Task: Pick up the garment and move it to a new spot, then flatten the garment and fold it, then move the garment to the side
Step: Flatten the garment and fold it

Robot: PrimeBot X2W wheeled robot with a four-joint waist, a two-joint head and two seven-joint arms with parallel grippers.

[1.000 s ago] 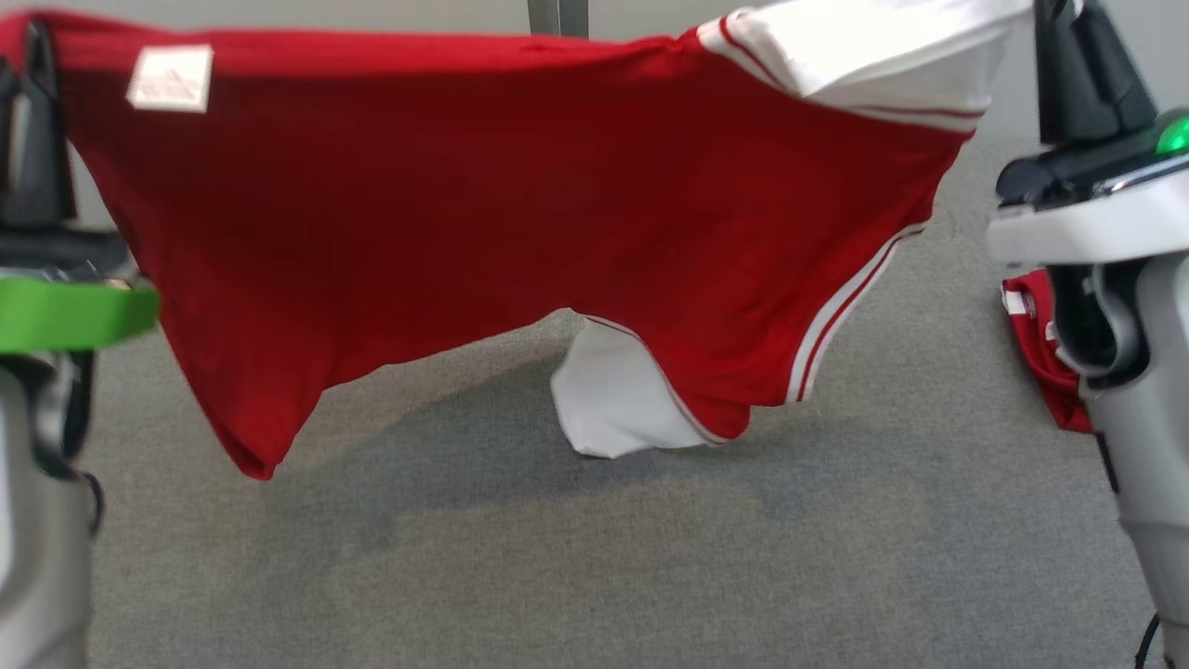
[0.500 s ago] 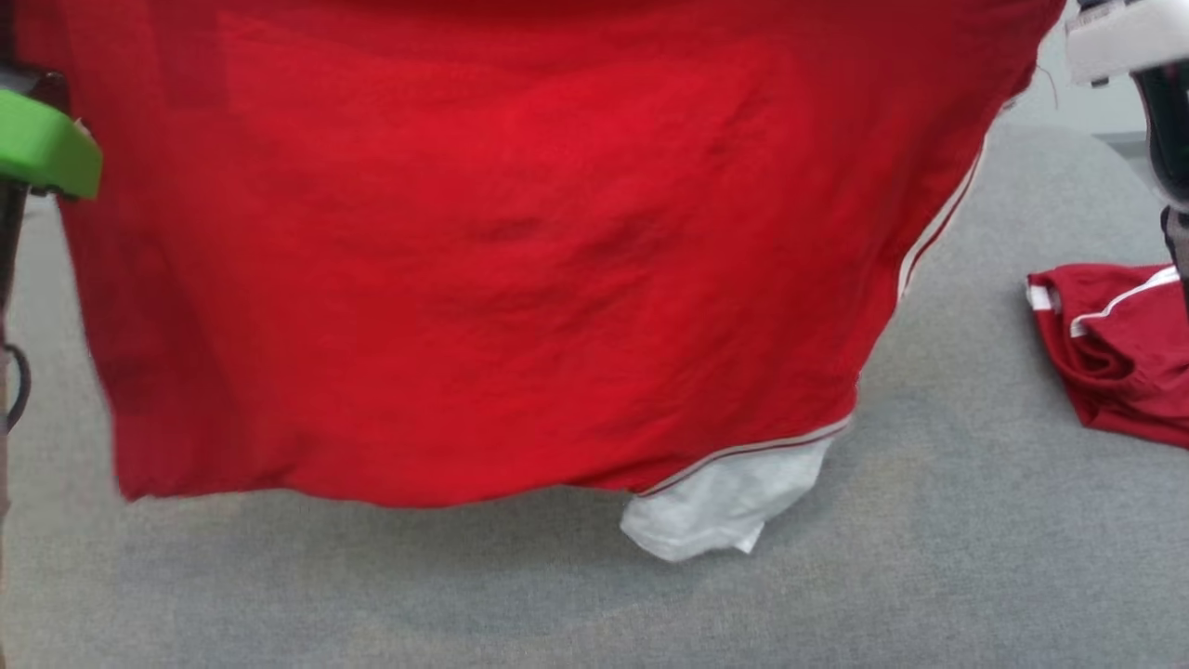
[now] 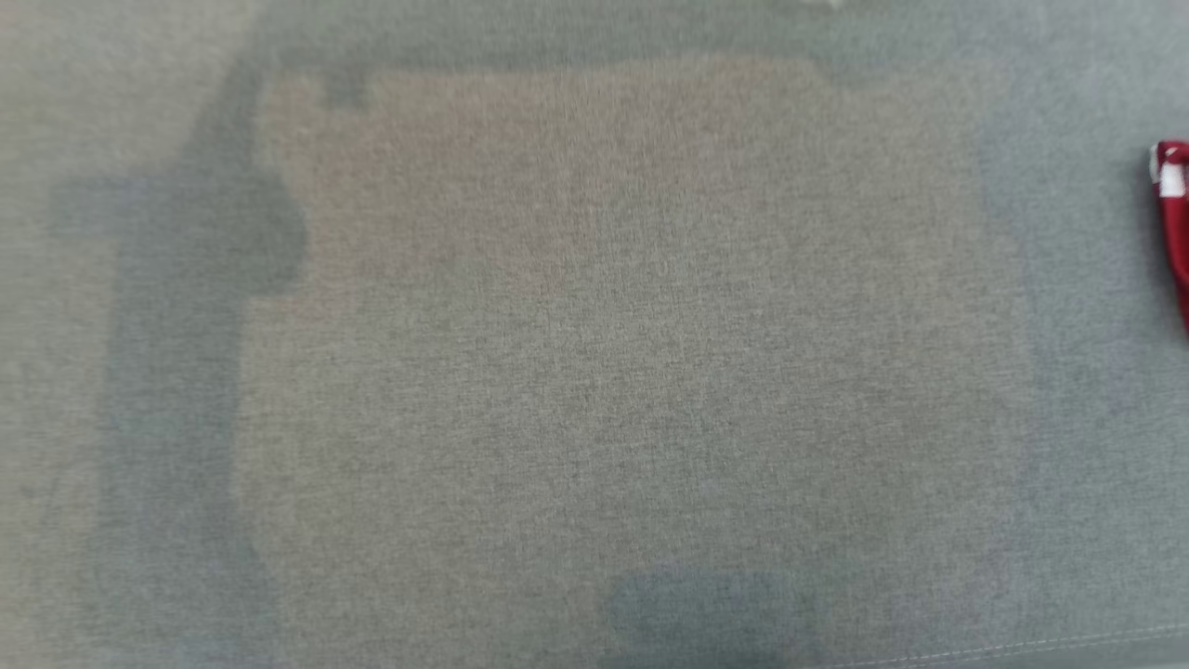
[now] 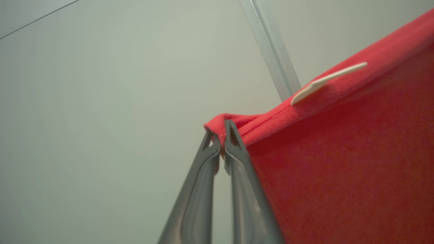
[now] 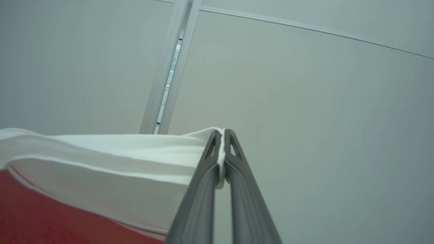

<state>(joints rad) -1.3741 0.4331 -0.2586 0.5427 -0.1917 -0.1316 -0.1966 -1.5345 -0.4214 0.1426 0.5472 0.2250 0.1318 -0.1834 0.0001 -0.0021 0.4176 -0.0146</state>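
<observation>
The garment is a red shirt (image 4: 339, 162) with white sleeves, held up in the air by both arms. In the left wrist view my left gripper (image 4: 222, 130) is shut on a red corner of its hem, close to a white label (image 4: 325, 83). In the right wrist view my right gripper (image 5: 222, 135) is shut on the edge of a white sleeve (image 5: 118, 159), with red cloth (image 5: 40, 213) hanging below. The head view looks down at the grey table (image 3: 594, 353), where shadows frame a lighter rectangular patch.
A second red and white garment (image 3: 1172, 218) lies at the table's right edge in the head view. A pale wall with a metal upright (image 5: 169, 67) stands behind both raised grippers. The table's front seam (image 3: 1022, 646) runs along the bottom right.
The head camera has tilted down, so the held shirt and both arms have left its picture and only the table, shadow and a strip of the second garment remain. Before that the shirt rose higher.
</observation>
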